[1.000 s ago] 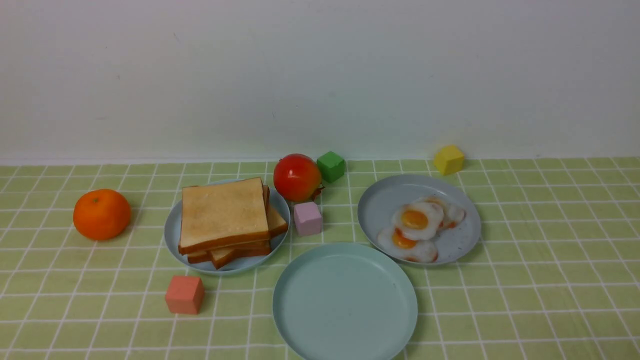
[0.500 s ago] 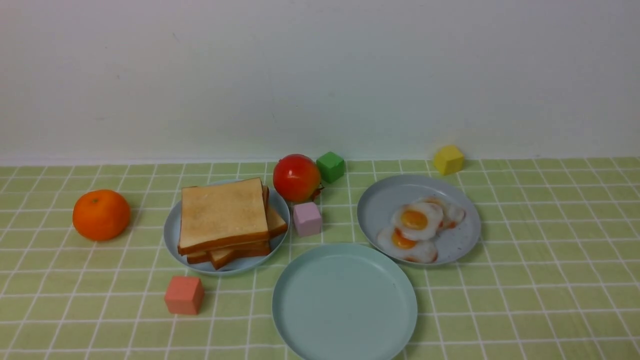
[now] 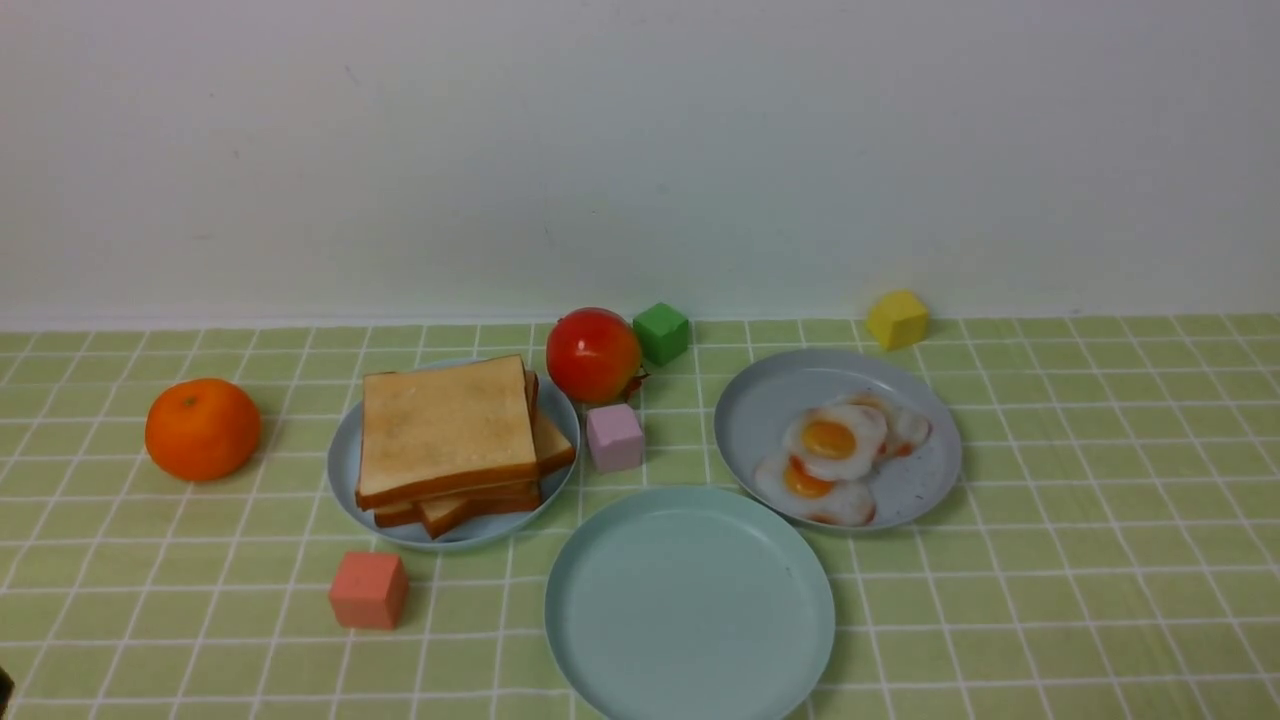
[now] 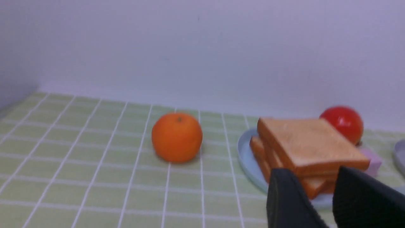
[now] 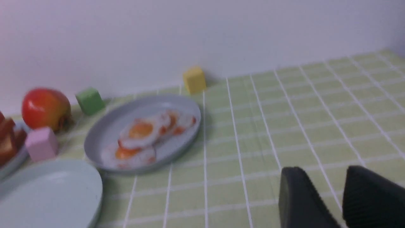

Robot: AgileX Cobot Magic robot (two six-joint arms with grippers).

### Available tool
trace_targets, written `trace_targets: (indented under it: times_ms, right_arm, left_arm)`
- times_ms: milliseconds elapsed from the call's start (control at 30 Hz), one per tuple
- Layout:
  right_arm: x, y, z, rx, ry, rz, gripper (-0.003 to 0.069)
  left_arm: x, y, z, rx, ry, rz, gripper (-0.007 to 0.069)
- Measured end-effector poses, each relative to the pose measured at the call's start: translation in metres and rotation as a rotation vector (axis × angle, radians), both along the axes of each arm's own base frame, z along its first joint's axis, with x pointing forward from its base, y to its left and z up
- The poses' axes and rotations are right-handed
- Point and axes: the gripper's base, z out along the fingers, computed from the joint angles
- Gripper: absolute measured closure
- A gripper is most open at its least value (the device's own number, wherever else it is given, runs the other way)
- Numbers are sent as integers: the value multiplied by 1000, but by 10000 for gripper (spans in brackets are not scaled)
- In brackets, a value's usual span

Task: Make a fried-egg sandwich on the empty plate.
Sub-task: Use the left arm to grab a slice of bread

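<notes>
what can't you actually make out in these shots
Toast pile, front view: the top slice covers the lower ones, count unclear.
Fried eggs, front view: they overlap, the rear one mostly hidden; the right wrist view blurs them.
Empty plate, front view: near rim cut off by the bottom edge.
Left gripper and right gripper, wrist views: only fingertips show, the rest cut off by the frame.

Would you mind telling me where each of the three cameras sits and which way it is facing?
Front view: between the arms, facing forward over the empty plate, toast pile and egg plate; no gripper shows.
Left wrist view: on the left arm, facing the orange and toast pile; left gripper in frame, fingers apart, empty.
Right wrist view: on the right arm, facing the egg plate and yellow cube; right gripper in frame, fingers apart, empty.
Shared: both wrist views show the tomato and pink cube.
</notes>
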Motion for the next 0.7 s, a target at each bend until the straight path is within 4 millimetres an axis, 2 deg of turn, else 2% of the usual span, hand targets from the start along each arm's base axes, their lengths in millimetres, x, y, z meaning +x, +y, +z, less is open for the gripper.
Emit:
trace_targets:
  times_ms: [133, 300, 400, 467, 567, 633, 667, 700]
  right_arm:
    - [0, 0, 10, 3, -113, -3, 421]
    - [0, 0, 15, 5, -165, -4, 421]
    - [-3, -1, 27, 63, -302, -5, 421]
    - [-6, -2, 37, 109, -411, -1, 419]
    - [-12, -3, 64, 166, -537, 9, 419]
    - [-18, -3, 98, 190, -608, 19, 419]
    - [-19, -3, 107, 195, -622, 22, 419]
    - [-23, -3, 145, 210, -655, 32, 419]
  left_arm:
    - [0, 0, 5, -3, -59, -4, 386]
    - [0, 0, 6, -4, -74, -4, 386]
    - [-3, -1, 18, -90, -204, -19, 386]
    - [-8, 0, 33, -204, -372, -43, 386]
    - [-18, 2, 61, -279, -543, -75, 386]
    - [-25, 1, 91, -267, -609, -91, 386]
    - [-27, 1, 98, -263, -613, -92, 386]
    - [-33, 0, 136, -252, -642, -101, 386]
